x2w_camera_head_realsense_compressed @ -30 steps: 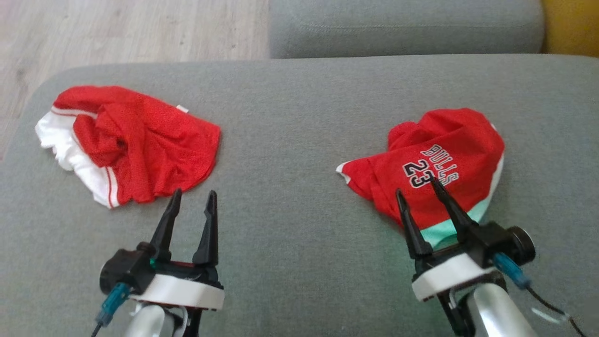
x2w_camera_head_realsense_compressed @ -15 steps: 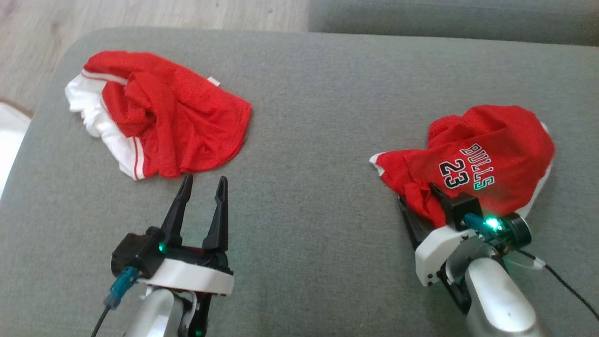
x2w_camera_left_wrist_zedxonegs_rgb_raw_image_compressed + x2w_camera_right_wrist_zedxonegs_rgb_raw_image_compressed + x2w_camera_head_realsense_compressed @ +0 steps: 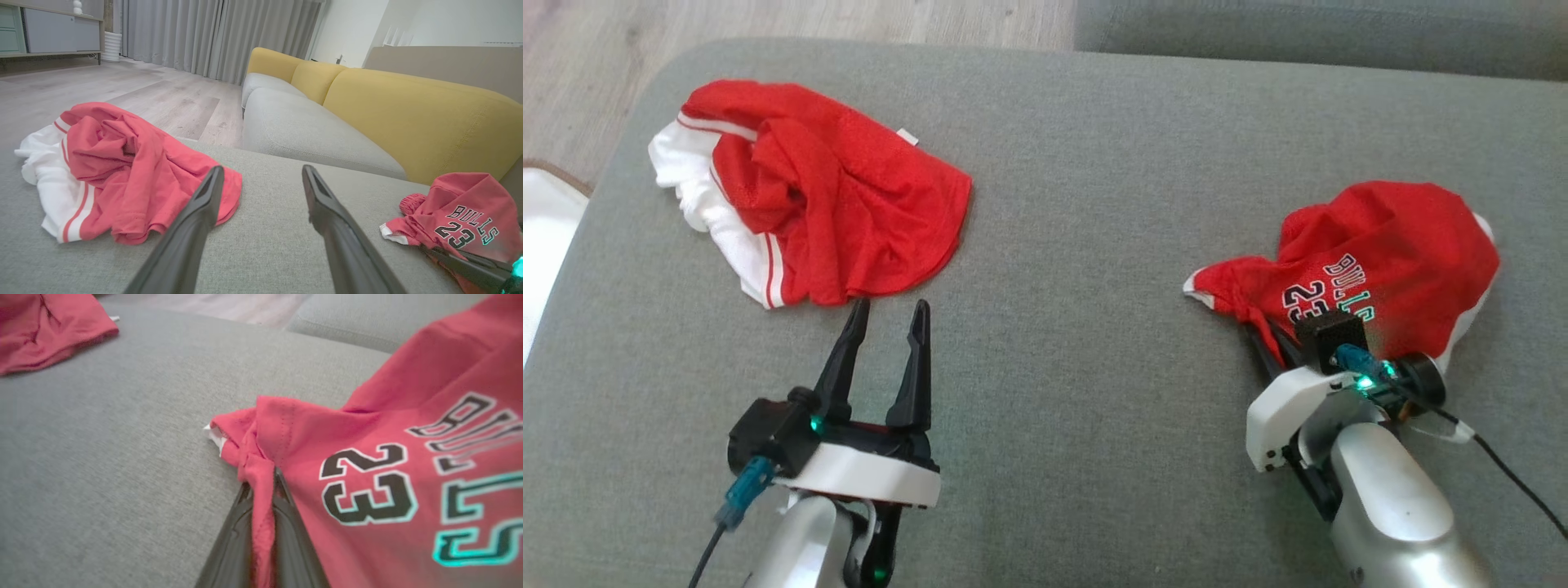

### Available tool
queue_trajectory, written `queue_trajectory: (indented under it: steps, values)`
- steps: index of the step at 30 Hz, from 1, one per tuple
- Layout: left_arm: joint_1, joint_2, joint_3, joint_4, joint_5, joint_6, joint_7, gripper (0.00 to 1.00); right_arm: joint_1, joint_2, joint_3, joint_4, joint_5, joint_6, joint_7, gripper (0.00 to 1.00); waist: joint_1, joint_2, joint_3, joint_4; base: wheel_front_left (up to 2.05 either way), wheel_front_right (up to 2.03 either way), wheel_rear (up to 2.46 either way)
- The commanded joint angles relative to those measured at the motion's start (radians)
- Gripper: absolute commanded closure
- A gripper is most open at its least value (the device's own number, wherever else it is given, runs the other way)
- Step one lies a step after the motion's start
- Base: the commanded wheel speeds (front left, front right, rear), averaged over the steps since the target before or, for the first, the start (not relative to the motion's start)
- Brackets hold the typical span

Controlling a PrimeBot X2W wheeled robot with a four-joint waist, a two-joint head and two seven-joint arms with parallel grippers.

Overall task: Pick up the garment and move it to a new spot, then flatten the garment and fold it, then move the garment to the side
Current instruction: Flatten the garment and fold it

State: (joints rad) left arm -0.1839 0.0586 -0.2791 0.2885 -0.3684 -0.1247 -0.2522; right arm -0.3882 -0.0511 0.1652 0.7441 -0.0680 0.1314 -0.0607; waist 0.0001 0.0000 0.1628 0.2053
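up close, your right gripper (image 3: pixel 261 479) is clenched on a bunched fold at the near-left edge of the red bulls jersey (image 3: pixel 1388 237), which lies crumpled on the right side of the grey cushion (image 3: pixel 1078 204). your left gripper (image 3: pixel 890 304) is spread wide and holds nothing, its tips just short of the red and white shorts (image 3: pixel 849 204) heaped at the far left.

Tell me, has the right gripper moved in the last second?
Yes. Though the camera shifted, against the untouched shorts the right gripper has come down onto the jersey and shut on its edge.
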Motion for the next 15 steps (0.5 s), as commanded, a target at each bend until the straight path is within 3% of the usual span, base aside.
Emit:
queue_trajectory:
  steps: [1, 7, 11, 15]
  values:
    - [-0.036, 0.003, 0.028, -0.03, 0.009, -0.006, -0.01, 0.0, -0.021, 0.001, 0.038, -0.026, 0.022, -0.001, -0.032, 1.0, -0.0001, 0.0, -0.013, -0.006, 0.0, 0.0, 0.0]
    - [-0.013, 0.002, 0.03, -0.034, 0.008, -0.006, -0.01, 0.0, -0.099, 0.001, 0.147, -0.089, 0.158, -0.001, -0.132, 1.0, -0.0001, 0.0, -0.057, -0.022, 0.0, 0.0, 0.0]
    - [0.008, 0.005, 0.037, -0.039, 0.007, -0.006, -0.01, 0.0, -0.174, 0.001, 0.206, -0.189, 0.308, -0.001, -0.175, 1.0, -0.0001, 0.0, -0.08, -0.035, 0.0, 0.0, 0.0]
    - [0.032, 0.009, 0.057, -0.055, 0.005, -0.006, -0.01, 0.0, -0.234, 0.001, 0.192, -0.319, 0.455, -0.001, -0.197, 1.0, -0.0001, 0.0, -0.099, -0.061, 0.0, 0.0, 0.0]
